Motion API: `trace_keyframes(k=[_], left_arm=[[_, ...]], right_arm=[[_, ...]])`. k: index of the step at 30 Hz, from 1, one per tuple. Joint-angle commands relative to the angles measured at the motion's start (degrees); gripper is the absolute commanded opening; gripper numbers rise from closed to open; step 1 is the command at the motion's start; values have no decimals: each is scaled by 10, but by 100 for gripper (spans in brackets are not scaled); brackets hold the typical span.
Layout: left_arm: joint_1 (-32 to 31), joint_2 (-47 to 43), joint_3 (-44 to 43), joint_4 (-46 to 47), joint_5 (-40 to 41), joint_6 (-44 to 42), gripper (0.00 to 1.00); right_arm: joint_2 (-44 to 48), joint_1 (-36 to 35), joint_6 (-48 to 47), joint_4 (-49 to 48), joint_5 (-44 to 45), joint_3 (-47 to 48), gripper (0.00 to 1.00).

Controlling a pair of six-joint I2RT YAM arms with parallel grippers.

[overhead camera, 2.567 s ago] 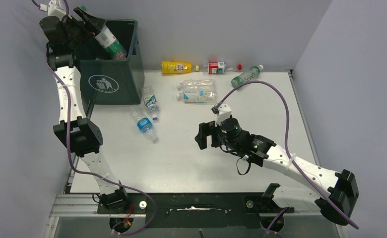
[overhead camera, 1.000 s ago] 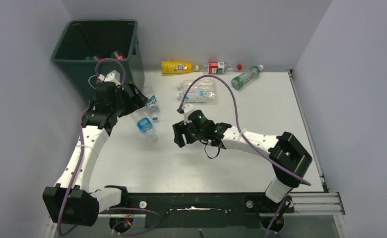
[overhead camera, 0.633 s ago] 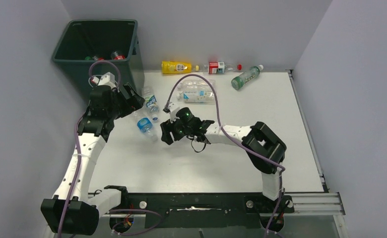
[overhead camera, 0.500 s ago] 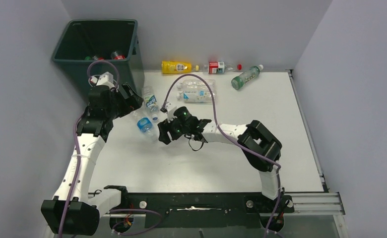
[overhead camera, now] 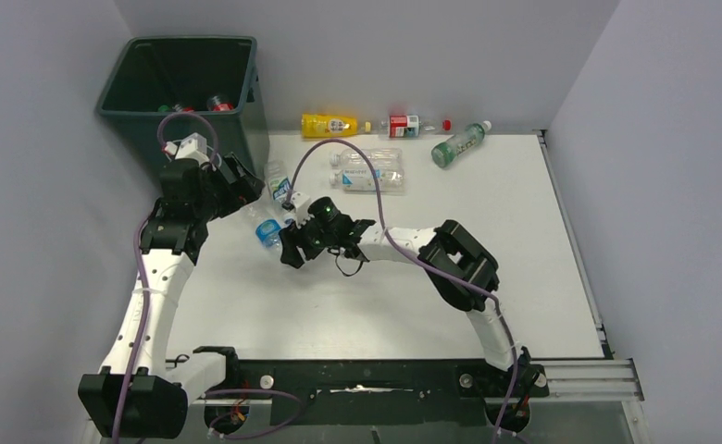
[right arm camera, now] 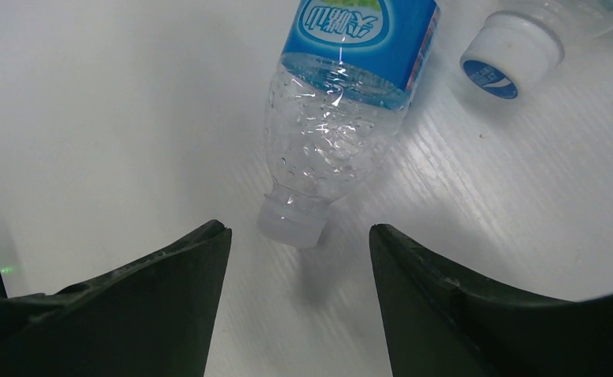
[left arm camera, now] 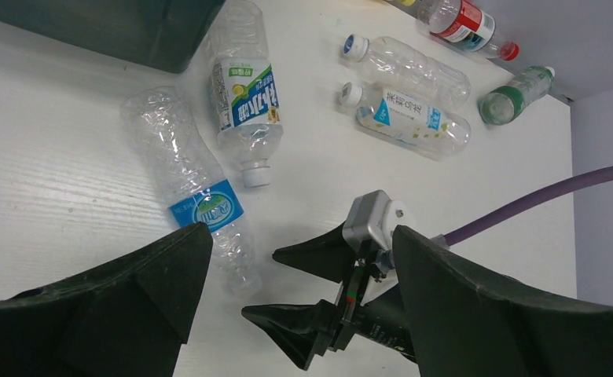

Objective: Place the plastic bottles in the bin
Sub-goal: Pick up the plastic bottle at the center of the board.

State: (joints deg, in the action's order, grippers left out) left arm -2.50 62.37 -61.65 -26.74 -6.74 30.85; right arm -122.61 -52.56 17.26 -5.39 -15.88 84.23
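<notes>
1. The right pincer (right arm camera: 299, 236) has its fingers apart with nothing between them, low over the white worktop (overhead camera: 385, 305).
2. A clear bottle with a blue label (right arm camera: 343, 102) lies on its side straight ahead of this pincer. Its capped neck sits nearest, just in front of the gap between the fingers.
3. The bottle's long axis runs away from the pincer, leaning slightly right. The fingers would likely straddle the narrow neck, not the wider body.
4. The left pincer (left arm camera: 299, 236) is also wide apart and empty, hovering higher, above the same bottle. The right one looks nearer and better lined up.
5. A second bottle (left arm camera: 244, 98) lies ahead and to the right of the right pincer, its white cap close beside the first bottle's label.
6. The bottle is thin, dimpled, crumpled plastic. It probably weighs little and gives when squeezed.
7. The dark green bin (overhead camera: 180, 39) stands beyond the bottle's far end, behind the left pincer, with bottles already inside.
</notes>
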Motion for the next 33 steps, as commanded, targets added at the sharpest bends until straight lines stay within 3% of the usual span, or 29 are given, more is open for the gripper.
trace_keyframes(k=[1, 10, 17, 24, 33], left_arm=[[6, -12, -7, 33, -13, -6, 86], [7, -18, 2, 37, -20, -4, 86], [13, 8, -35, 14, -34, -40, 86], [14, 7, -48, 1, -51, -59, 87], [14, 12, -24, 19, -89, -35, 87]], right_arm=[[-15, -12, -8, -6, 0, 42, 66], [-56, -22, -8, 25, 24, 89, 66], [-46, -23, -3, 34, 26, 75, 40], [47, -23, -11, 32, 44, -34, 29], [281, -25, -4, 67, 131, -240, 28]])
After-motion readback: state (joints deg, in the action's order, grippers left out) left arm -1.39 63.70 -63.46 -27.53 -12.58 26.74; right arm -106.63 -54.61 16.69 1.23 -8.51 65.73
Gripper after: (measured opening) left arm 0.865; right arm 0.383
